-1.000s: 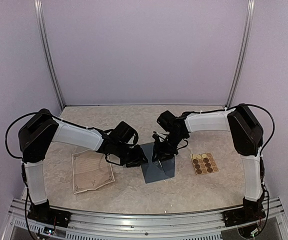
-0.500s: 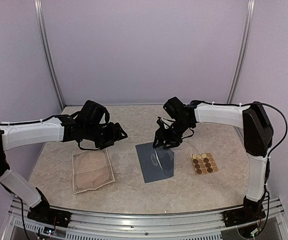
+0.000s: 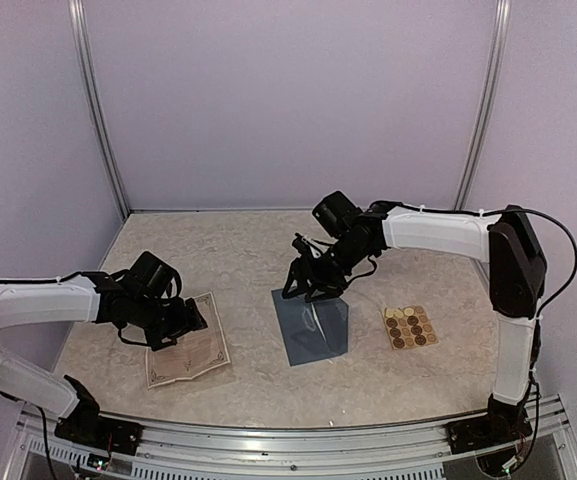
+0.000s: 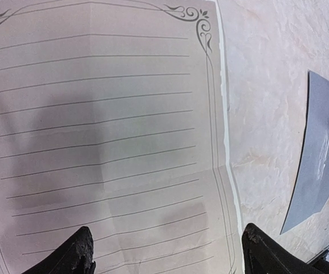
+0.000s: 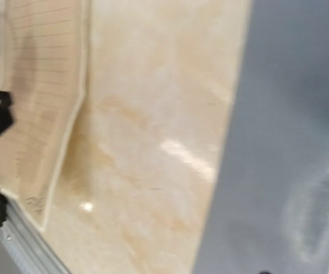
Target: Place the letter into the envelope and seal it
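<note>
The left tool (image 4: 167, 242), spread above the flat letter (image 4: 101, 131), risked creasing it when pinching; the right tool was partly open above the envelope.

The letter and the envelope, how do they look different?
The letter is cream with ruled lines and an ornate border; the envelope is plain slate-blue. The letter lies at the left, the envelope in the middle. Both are paper sheets lying on the table.
</note>
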You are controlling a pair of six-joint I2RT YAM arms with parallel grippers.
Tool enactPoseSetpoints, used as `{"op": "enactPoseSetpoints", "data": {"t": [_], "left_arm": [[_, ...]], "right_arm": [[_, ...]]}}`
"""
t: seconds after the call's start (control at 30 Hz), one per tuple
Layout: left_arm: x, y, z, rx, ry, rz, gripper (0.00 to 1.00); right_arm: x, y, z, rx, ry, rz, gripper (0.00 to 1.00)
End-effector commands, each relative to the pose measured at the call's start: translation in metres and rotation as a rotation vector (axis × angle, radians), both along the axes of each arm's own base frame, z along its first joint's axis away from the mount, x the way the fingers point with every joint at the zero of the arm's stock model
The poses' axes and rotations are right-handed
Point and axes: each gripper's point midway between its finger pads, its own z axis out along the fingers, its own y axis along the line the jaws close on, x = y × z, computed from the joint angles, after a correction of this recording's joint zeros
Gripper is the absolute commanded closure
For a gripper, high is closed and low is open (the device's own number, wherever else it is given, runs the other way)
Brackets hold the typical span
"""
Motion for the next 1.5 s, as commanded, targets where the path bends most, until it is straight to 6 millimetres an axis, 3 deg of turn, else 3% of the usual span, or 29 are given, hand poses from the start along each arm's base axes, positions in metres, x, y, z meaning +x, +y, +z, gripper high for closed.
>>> {"op": "enactPoseSetpoints", "data": {"t": [0.0, 0.33, 0.8, 1.03, 1.17, 1.27, 1.47], "left_arm": [[0.000, -0.005, -0.005, -0.059, -0.012, 0.011, 0.15], [-0.003, -0.033, -0.021, -0.162, 0.012, -0.024, 0.14], [0.007, -0.114, -0.017, -0.283, 0.002, -0.105, 0.14], [0.017, -0.134, -0.006, -0.312, -0.024, -0.115, 0.14], [0.035, -0.132, 0.035, -0.309, -0.135, -0.103, 0.13], [0.041, -0.114, 0.049, -0.294, -0.150, -0.073, 0.13], [0.038, -0.066, 0.042, -0.236, -0.144, -0.018, 0.12]], "right_arm": [[-0.006, 0.020, 0.011, 0.054, 0.002, 0.033, 0.34], [-0.019, 0.037, 0.000, 0.082, 0.051, 0.067, 0.34], [-0.031, 0.047, -0.025, 0.098, 0.117, 0.120, 0.36], [-0.037, 0.039, -0.043, 0.056, 0.138, 0.112, 0.37], [-0.036, 0.035, -0.040, 0.045, 0.123, 0.097, 0.37], [-0.036, 0.034, -0.040, 0.041, 0.121, 0.091, 0.37], [-0.039, 0.030, -0.047, 0.024, 0.142, 0.084, 0.35]]}}
